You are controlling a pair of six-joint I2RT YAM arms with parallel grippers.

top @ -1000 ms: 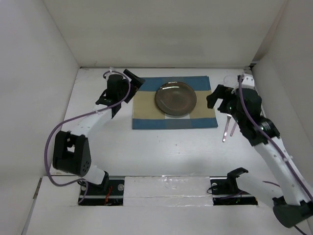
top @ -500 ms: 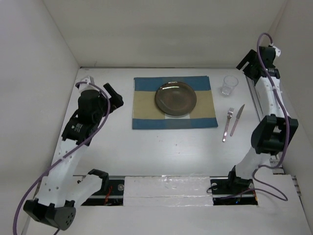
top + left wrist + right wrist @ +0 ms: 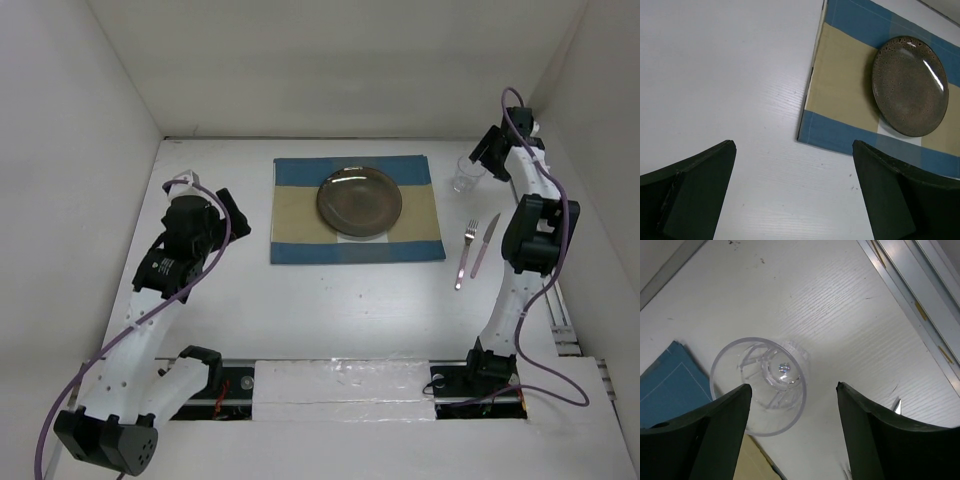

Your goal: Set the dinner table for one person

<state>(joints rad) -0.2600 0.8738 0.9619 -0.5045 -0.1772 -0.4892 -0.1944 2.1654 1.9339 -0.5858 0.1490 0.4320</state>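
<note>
White back wall point(image 3: 340, 60), white side walls point(image 3: 60, 180), matte white dinner table point(image 3: 330, 310), metal rail point(image 3: 920, 300) at its right edge, even light

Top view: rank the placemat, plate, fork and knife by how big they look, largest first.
1. placemat
2. plate
3. fork and knife: both thin and about alike in length, so not ranked against each other.

Overhead down onto dinner table point(image 3: 330, 300); left wrist toward plate point(image 3: 910, 85), right over glass point(image 3: 760, 385).
</note>
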